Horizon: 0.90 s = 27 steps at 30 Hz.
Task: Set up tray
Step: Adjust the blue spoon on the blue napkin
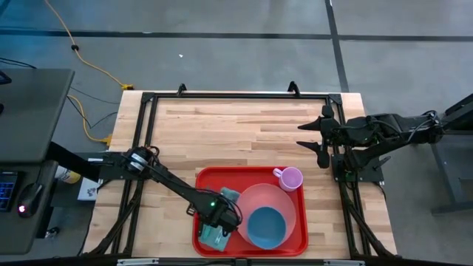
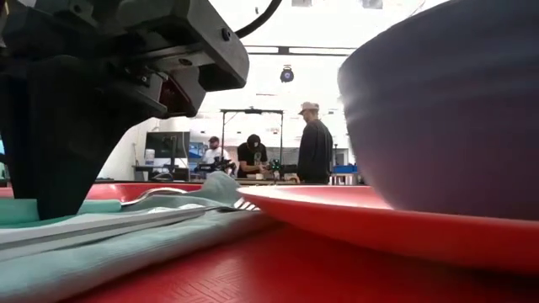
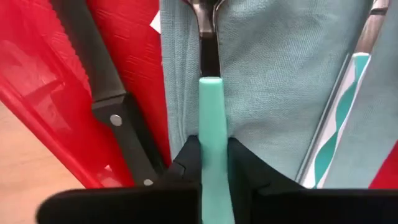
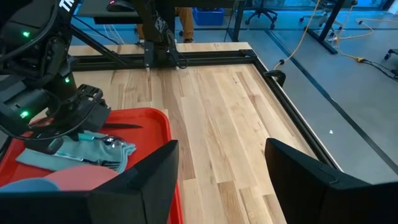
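Left gripper (image 1: pixel 216 230) sits low over the bottom-left part of the tray (image 1: pixel 208 179), lower centre of the high view. Its fingers (image 3: pixel 180 163) are pinched nearly together on the teal handle (image 3: pixel 210 124) of a utensil — the handle runs up between them and the metal neck continues toward the top of the left wrist frame. The utensil lies on a grey-green cloth napkin (image 3: pixel 273 74). Just beside it, on the bare red tray floor, lies a black-handled knife (image 3: pixel 99 81) with a serrated blade, angled toward the upper left of that frame. Another piece of cutlery with a teal-and-white handle (image 3: pixel 336 124) lies on the napkin at the right side of the frame.

The tray itself is at the bottom centre of the high view, on the wooden table (image 1: pixel 244 125), directly under the left gripper. It also holds a round pink plate (image 1: pixel 260 201) with a blue bowl (image 1: pixel 265 226) on it, right of the gripper, and a small purple mug (image 1: pixel 290 178) in the tray's upper-right corner.

Right gripper (image 1: pixel 314 137) — jaws partly open, holding nothing — hangs at the right edge of the table, upper right of the tray and well apart from it.

Low view: people stand in the room far behind the table.
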### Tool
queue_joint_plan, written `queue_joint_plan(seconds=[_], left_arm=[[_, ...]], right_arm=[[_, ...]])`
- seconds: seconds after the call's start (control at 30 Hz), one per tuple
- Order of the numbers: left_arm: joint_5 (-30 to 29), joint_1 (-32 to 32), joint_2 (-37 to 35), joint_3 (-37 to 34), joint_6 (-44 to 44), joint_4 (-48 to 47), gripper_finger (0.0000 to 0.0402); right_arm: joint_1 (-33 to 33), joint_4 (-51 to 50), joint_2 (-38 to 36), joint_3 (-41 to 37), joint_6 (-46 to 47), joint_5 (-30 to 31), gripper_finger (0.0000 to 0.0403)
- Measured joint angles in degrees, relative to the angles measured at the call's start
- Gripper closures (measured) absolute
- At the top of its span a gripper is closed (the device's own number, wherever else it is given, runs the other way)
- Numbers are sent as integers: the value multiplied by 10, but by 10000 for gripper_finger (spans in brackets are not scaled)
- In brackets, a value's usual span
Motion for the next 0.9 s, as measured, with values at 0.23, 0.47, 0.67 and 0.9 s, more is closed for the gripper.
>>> queue_joint_plan(seconds=[0.23,0.47,0.67,0.9], left_arm=[[-8,0,4,26,8,-43,331],[-20,0,3,58,18,-72,311],[-23,0,3,75,27,-74,335],[-33,0,3,99,36,-125,334]], right_arm=[[0,0,0,0,0,0,185],[0,0,0,0,0,0,185],[0,-1,0,0,0,0,185],[0,-3,0,0,0,0,185]])
